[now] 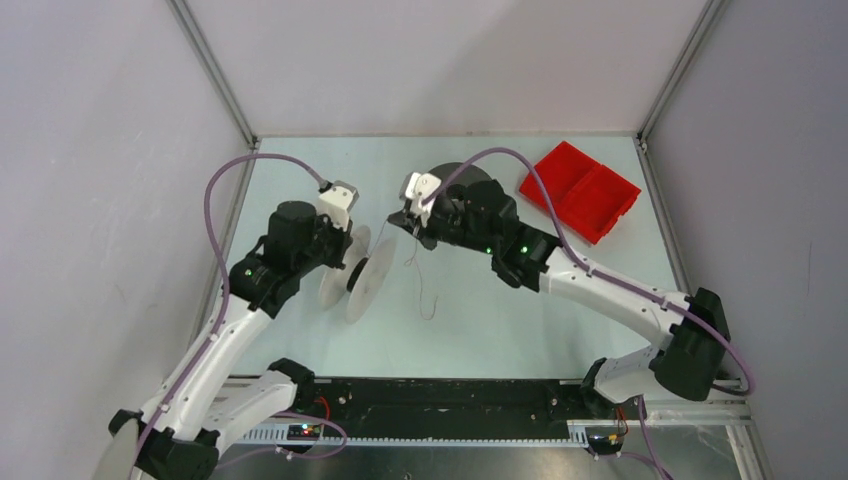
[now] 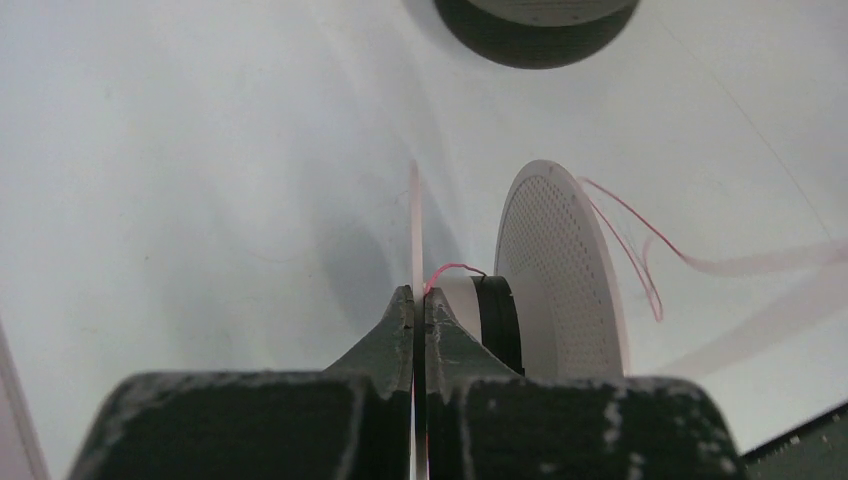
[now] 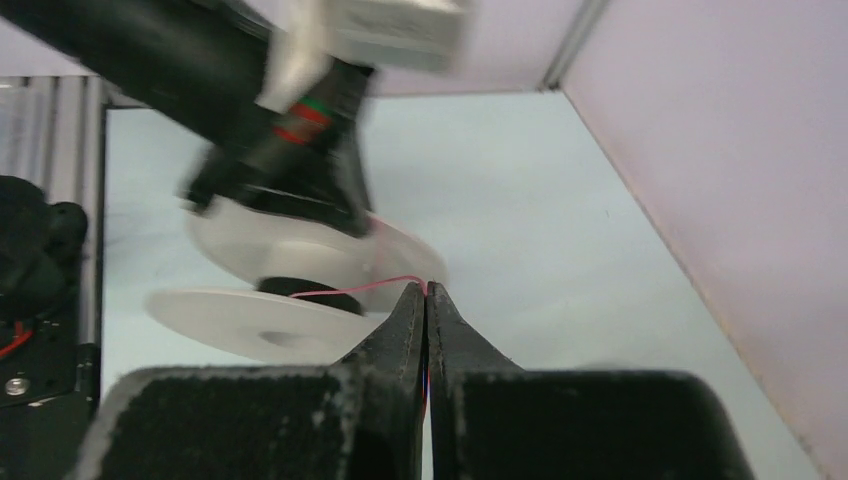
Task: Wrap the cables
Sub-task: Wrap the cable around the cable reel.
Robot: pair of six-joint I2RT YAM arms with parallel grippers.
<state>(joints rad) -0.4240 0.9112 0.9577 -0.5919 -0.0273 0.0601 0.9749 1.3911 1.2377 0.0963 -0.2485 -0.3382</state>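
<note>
A white flanged spool (image 1: 362, 276) is held up off the table left of centre. My left gripper (image 1: 346, 250) is shut on one thin flange (image 2: 415, 225). The other, perforated flange (image 2: 560, 275) and the dark core (image 2: 497, 320) show to the right of the jaws. A thin pale pink filament (image 1: 426, 290) runs from the core (image 3: 345, 290) to my right gripper (image 1: 413, 226), which is shut on it (image 3: 426, 290). The loose end trails on the table. A dark grey spool (image 1: 462, 177) lies at the back, mostly hidden by my right arm; it also shows in the left wrist view (image 2: 535, 30).
A red two-compartment tray (image 1: 580, 190) sits at the back right. Grey walls with metal corner posts (image 1: 215, 75) close in the table on three sides. The arms' base rail (image 1: 440, 405) runs along the near edge.
</note>
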